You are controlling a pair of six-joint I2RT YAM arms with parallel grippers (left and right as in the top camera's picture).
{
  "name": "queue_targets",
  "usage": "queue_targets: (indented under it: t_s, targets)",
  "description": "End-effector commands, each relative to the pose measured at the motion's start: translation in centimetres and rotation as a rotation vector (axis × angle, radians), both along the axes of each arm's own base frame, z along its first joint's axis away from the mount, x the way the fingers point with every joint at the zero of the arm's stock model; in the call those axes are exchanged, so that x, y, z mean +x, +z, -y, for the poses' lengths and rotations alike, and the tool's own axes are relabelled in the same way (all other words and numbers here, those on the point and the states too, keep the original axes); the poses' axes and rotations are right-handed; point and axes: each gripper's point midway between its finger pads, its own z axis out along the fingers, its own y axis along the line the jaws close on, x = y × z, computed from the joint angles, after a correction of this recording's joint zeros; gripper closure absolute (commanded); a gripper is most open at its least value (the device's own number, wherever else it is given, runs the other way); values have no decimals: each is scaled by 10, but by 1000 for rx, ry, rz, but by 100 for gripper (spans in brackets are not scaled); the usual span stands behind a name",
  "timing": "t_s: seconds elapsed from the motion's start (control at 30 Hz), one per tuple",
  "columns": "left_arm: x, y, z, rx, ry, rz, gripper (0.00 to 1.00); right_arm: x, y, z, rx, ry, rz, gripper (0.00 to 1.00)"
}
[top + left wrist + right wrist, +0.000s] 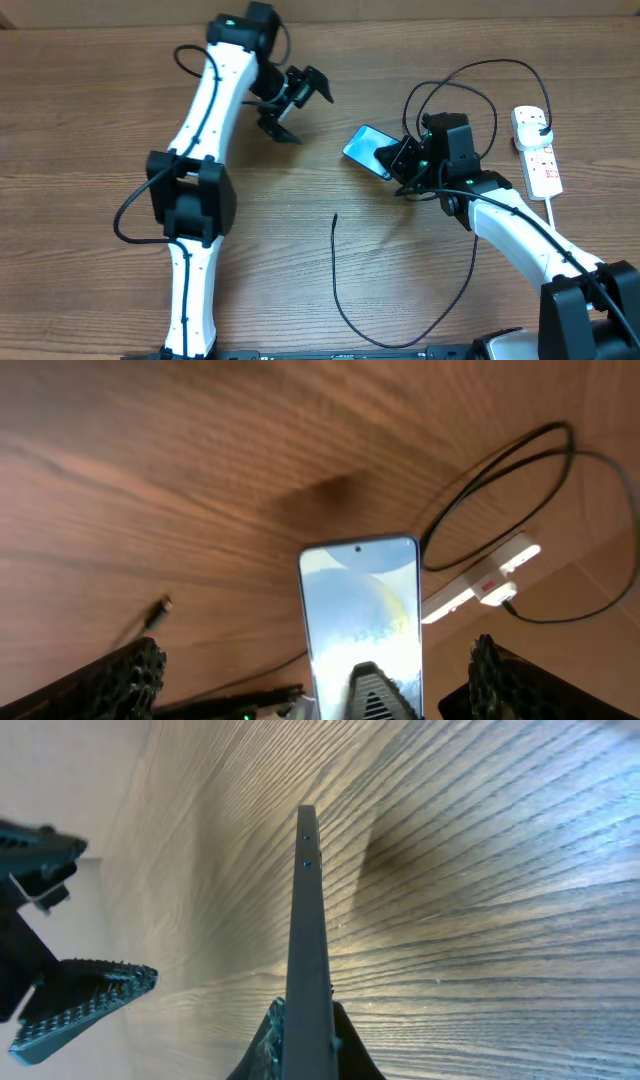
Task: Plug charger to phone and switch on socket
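Wooden table (90, 120) — right gripper (397, 163) clamps the phone (364, 146), left gripper (303, 110) gaping wide, empty, nearby.

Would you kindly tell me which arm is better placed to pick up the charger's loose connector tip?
Left. The left tool is open and empty, while the right tool is clamped on the phone. The charger tip lies free on the table.
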Motion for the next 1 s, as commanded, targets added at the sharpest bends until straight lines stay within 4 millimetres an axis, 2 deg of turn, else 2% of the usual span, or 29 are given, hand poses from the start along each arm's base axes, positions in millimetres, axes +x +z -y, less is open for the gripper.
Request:
queue_targets:
  t_s: [0.0,0.17,0.27,0.4,0.5,0.77,0.97]
  targets:
    - [10,54,-9,-22,-64,220,0,13,17,-2,73,-64,9,96]
    - [20,97,-13,-68,-85,387,0,20,34,-12,198,-100,11,96]
    - [18,122,-6,-149,-103,447,0,27,52,-20,300,-117,22,96]
    - [17,142,10,-283,-132,478,0,35,78,-28,430,-130,53,96]
    - [19,148,14,-324,-128,485,0,45,102,-30,528,-153,99,96]
    - [17,160,19,-402,-144,494,0,53,120,-27,706,-276,23,96]
    - [17,159,19,-398,-144,494,0,59,151,-28,803,-265,101,96]
